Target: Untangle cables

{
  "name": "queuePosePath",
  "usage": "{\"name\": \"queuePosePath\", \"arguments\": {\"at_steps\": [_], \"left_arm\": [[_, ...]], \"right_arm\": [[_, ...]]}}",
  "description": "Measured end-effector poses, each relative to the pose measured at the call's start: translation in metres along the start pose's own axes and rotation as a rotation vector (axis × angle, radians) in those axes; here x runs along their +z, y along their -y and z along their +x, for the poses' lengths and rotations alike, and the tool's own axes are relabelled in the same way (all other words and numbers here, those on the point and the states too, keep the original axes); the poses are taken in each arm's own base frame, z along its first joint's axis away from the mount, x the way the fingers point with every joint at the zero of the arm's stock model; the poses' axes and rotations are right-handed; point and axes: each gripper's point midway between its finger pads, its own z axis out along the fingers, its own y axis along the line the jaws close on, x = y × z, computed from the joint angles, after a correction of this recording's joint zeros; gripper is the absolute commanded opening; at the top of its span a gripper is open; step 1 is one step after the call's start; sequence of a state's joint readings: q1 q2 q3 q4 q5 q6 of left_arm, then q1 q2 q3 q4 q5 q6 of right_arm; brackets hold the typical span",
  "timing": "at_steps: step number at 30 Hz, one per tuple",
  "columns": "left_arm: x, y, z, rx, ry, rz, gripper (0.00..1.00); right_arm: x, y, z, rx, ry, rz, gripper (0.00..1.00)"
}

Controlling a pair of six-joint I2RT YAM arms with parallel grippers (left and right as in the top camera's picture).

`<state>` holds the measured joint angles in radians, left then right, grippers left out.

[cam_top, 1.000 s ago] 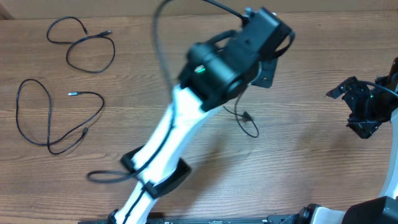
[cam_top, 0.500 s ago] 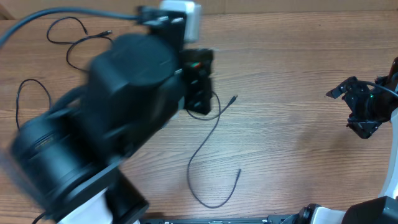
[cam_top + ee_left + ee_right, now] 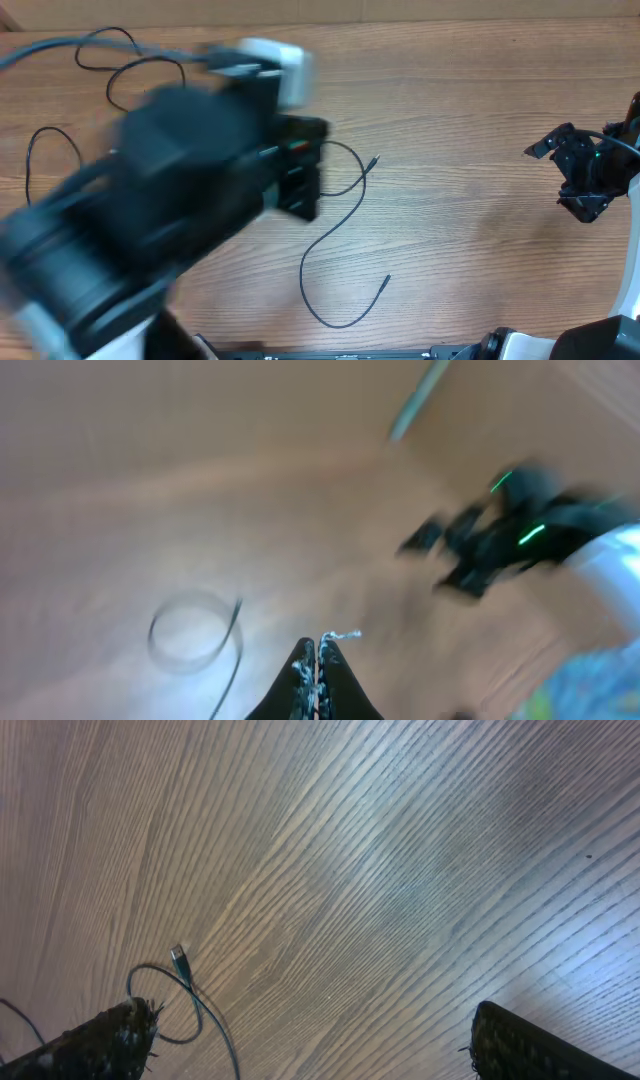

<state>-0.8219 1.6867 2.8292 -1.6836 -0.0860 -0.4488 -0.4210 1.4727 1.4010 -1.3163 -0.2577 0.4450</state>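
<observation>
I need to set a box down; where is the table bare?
The wooden table is bare between the thin black cable mid-table and the open right gripper. The left side is crowded: the blurred left arm over looped black cables.

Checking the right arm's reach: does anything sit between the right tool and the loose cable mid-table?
Nothing visible does. Only bare table lies between the right tool and the cable; the left arm is on its far side.
</observation>
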Motion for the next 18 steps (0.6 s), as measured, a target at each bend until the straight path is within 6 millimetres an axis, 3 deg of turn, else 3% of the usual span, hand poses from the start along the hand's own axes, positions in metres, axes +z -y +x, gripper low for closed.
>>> {"name": "queuePosePath", "arguments": {"at_steps": [1,4,5,7,9,15,18], "left_arm": [[0.019,-0.002,0.01,0.008,-0.063,-0.027,0.33],[0.075,-0.014,0.047,0.035,-0.262,-0.113,0.24],[0.093,-0.018,0.06,0.047,-0.325,-0.14,0.24],[0.119,-0.024,0.08,0.073,-0.417,-0.175,0.35],[0.141,-0.031,0.1,0.098,-0.503,-0.206,0.4],[0.193,-0.047,0.144,0.155,-0.694,-0.268,0.4],[0.221,-0.055,0.168,0.188,-0.787,-0.294,0.58]], "right_arm": [[0.0,0.0,0.0,-0.001,0.0,0.0,1.0],[0.0,0.0,0.0,0.0,-0.001,0.0,1.0],[0.0,0.0,0.0,0.0,-0.001,0.0,1.0],[0.0,0.0,0.0,0.0,0.0,0.0,1.0],[0.0,0.0,0.0,0.0,-0.001,0.0,1.0],[0.0,0.0,0.0,0.0,0.0,0.0,1.0],[0.0,0.0,0.0,0.0,0.0,0.0,1.0]]}}
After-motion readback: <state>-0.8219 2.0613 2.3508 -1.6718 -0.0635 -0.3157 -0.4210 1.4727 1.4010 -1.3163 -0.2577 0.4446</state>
